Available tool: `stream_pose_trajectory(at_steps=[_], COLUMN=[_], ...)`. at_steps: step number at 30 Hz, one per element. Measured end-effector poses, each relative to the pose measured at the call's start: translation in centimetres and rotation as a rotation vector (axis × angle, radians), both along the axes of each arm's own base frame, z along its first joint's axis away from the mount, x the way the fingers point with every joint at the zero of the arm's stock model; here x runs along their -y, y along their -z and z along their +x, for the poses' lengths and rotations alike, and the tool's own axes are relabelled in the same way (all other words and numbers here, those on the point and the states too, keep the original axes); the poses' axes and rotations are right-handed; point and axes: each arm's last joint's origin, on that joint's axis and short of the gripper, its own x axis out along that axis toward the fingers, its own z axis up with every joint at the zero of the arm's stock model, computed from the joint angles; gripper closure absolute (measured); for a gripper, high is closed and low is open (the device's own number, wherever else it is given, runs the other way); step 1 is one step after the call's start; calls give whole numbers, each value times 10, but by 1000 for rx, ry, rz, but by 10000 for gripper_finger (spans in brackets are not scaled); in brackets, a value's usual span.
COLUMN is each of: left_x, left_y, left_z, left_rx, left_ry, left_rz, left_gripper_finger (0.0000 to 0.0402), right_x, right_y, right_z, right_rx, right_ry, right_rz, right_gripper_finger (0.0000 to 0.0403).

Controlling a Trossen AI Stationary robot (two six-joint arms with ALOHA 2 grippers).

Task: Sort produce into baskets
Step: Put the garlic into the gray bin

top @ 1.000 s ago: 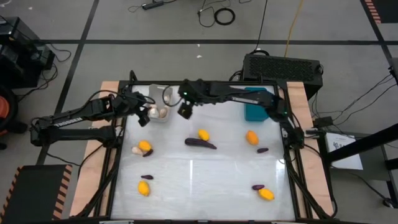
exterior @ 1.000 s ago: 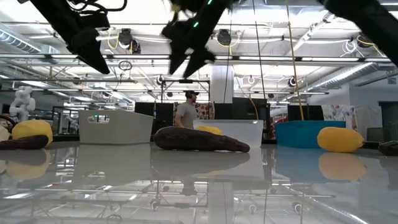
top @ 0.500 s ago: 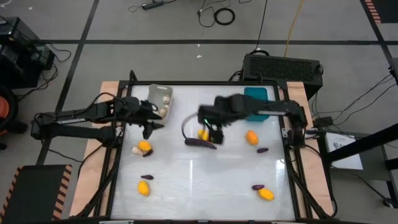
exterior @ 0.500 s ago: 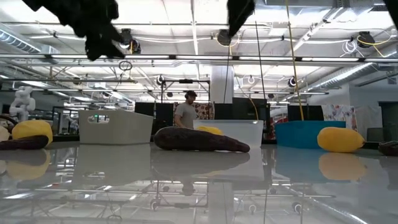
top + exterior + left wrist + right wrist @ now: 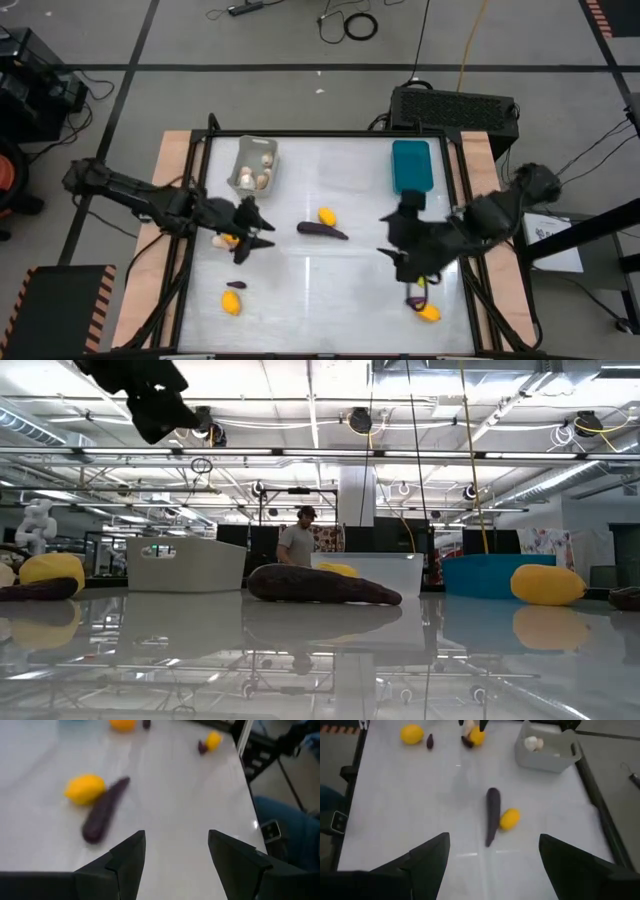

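Note:
My left gripper (image 5: 258, 236) is open and empty above the table's left part, beside a yellow fruit (image 5: 230, 238). Its wrist view (image 5: 175, 855) looks at a long eggplant (image 5: 102, 810) and a yellow fruit (image 5: 85, 789). My right gripper (image 5: 390, 245) is open and empty above the table's right part. Its wrist view (image 5: 492, 865) shows the same eggplant (image 5: 492, 815) and fruit (image 5: 510, 818). The grey basket (image 5: 254, 164) holds mushrooms at the far left. The teal basket (image 5: 410, 165) stands at the far right. The clear basket (image 5: 370, 572) shows in the low view.
More produce lies loose on the table: a yellow fruit (image 5: 232, 302) and a small purple piece (image 5: 236, 285) near left, a yellow fruit (image 5: 428, 313) and a purple piece (image 5: 415, 300) near right. A black vented box (image 5: 455, 105) stands beyond the far edge.
My left gripper has gone from beside the grey basket toward the near edge, to the yellow fruit at the left. My right gripper has swung from the far middle toward the right and near edges, passing over the long eggplant and fruit.

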Motion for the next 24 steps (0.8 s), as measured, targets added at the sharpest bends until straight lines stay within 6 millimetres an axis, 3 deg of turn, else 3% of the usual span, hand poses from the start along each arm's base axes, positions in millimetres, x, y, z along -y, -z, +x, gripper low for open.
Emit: stream_pose_trajectory(at_steps=[6,10,16,19,24], left_x=[26,40,53,55,55], left_y=[-3,-8,8,17,24], left_z=[16,20,12,6,-4], left_rx=[-116,-193,-393,-515,-637], left_ry=[32,57,61,-2,-68], left_rz=[20,30,-50,-64,-54], left_gripper_finger=[181,196,221,228,231], right_x=[-9,-16,-39,-48,-52], right_y=[74,118,175,190,183], right_z=[-20,-17,-14,-15,-11], right_rx=[63,132,222,231,248], right_ry=[17,36,-31,-58,-63], right_rz=[105,194,358,367,405], right_gripper_finger=[104,104,104,104,104])
